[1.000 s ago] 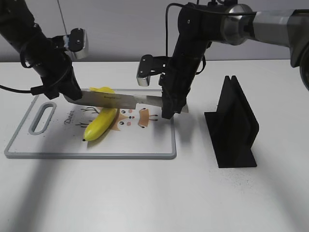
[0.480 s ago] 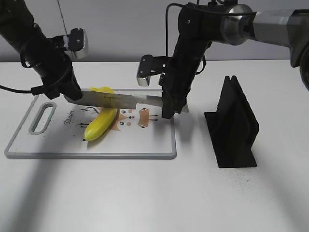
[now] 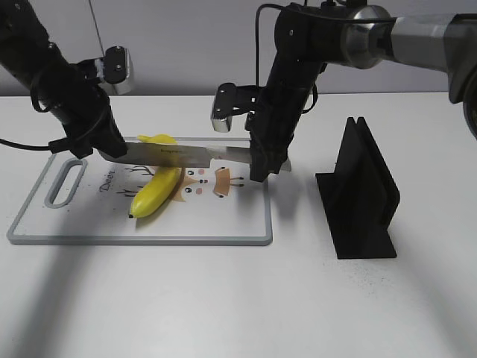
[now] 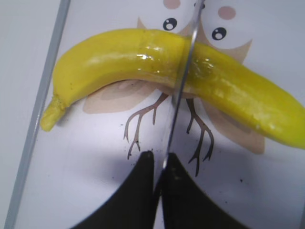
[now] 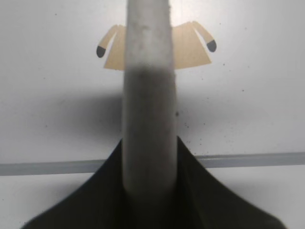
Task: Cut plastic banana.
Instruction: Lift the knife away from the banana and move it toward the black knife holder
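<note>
The yellow plastic banana (image 3: 155, 192) lies on the white cutting board (image 3: 223, 220), its stem end toward the back. A knife (image 3: 179, 154) is held level across its middle. My left gripper (image 3: 112, 153) is shut on the blade's tip at the left. My right gripper (image 3: 261, 170) is shut on the knife's grey handle at the right. In the left wrist view the thin blade edge (image 4: 183, 81) crosses the banana (image 4: 119, 57) at mid-length, and the fingers (image 4: 159, 160) pinch the blade. In the right wrist view the handle (image 5: 147, 71) fills the jaws (image 5: 148, 143). I cannot tell how deep the blade sits.
A black slotted knife stand (image 3: 361, 194) stands on the table to the right of the board. The board carries a printed deer cartoon (image 5: 190, 52) and has a handle slot (image 3: 65, 181) at its left end.
The left arm has shifted very slightly down. The knife, the banana and the right arm look unchanged.
</note>
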`<move>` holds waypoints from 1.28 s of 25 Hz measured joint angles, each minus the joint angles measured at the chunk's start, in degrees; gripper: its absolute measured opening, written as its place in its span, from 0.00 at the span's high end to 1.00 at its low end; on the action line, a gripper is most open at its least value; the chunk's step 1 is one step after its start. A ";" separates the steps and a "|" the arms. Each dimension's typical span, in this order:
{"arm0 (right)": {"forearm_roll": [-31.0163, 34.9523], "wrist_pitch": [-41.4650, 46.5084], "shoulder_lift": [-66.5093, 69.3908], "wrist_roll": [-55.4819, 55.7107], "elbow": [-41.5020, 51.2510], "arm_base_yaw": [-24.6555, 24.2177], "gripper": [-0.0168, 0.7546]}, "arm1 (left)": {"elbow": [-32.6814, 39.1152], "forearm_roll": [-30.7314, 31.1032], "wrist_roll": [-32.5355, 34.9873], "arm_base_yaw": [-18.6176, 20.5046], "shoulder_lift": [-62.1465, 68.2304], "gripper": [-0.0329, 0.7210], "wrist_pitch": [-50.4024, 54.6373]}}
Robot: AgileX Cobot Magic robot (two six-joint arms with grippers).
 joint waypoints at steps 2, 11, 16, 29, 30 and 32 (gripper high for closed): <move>0.00 -0.05 0.00 0.00 0.00 0.00 0.74 | 0.07 -0.04 0.00 0.00 0.00 0.93 -0.06; -1.00 3.78 0.52 0.00 -4.19 0.11 0.74 | 0.72 -0.04 -0.06 0.00 -1.12 0.93 -0.86; -1.72 6.54 -0.64 -0.05 -5.82 0.15 0.74 | 1.85 0.68 -0.61 -0.63 -3.45 0.93 -1.27; 0.42 7.02 -10.75 0.60 -6.30 0.53 0.74 | 1.91 -2.98 -1.56 -0.98 -14.79 0.58 -1.00; 0.68 6.90 -10.88 0.88 -6.30 0.60 0.74 | 1.91 -3.74 -1.66 -1.13 -15.35 0.46 -0.54; 0.44 6.90 -11.28 1.07 -6.30 0.77 0.74 | 1.91 -5.33 -1.80 -1.29 -16.39 0.20 -0.31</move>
